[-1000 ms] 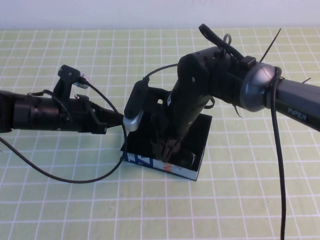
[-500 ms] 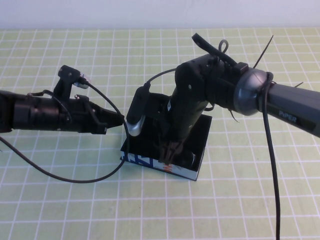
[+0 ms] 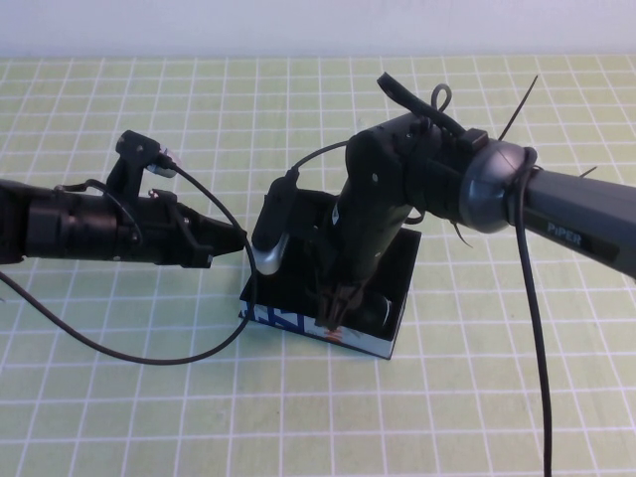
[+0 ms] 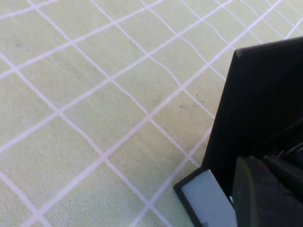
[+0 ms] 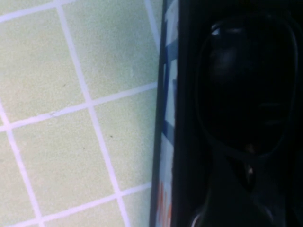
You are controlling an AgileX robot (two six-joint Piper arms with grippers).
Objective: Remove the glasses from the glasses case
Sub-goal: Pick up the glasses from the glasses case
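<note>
Two hands here: right hand (image 3: 336,308) sits inside the rectangular black box case (image 3: 393,283), grip unclear, so the black thick-framed glasses (image 5: 246,94) could slip; left hand (image 3: 238,238) beside the case, can't tell either.

- "PIPER" is printed in light letters on the dark link of the right arm (image 3: 581,237), to the right of the glasses case (image 3: 328,323).
- The white front side of the glasses case carries blue and orange printing; its characters cannot be read.
- No other readable marking appears.
</note>
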